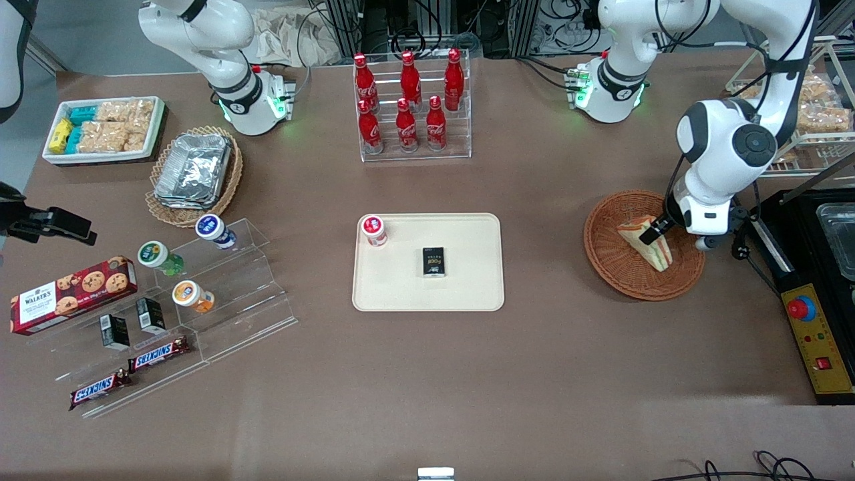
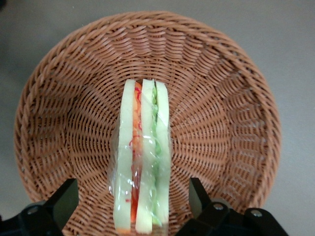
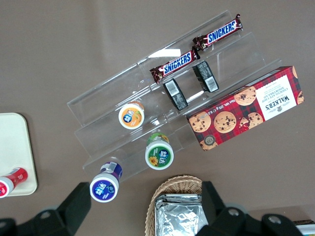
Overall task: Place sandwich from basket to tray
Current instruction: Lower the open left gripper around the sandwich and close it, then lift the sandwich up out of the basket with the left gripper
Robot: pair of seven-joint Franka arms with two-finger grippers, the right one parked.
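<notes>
Wicker basket (image 2: 59, 123) holding sandwich (image 2: 141, 162), hand (image 2: 133, 201) spread astride it, Snickers bars (image 3: 197, 49) readable

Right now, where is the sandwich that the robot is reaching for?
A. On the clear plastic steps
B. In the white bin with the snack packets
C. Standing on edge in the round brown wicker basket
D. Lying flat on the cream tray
C. The sandwich stands on edge in the basket, with the open gripper straddling it, one finger on each side; the tray holds only a small bottle and a dark box.
</notes>
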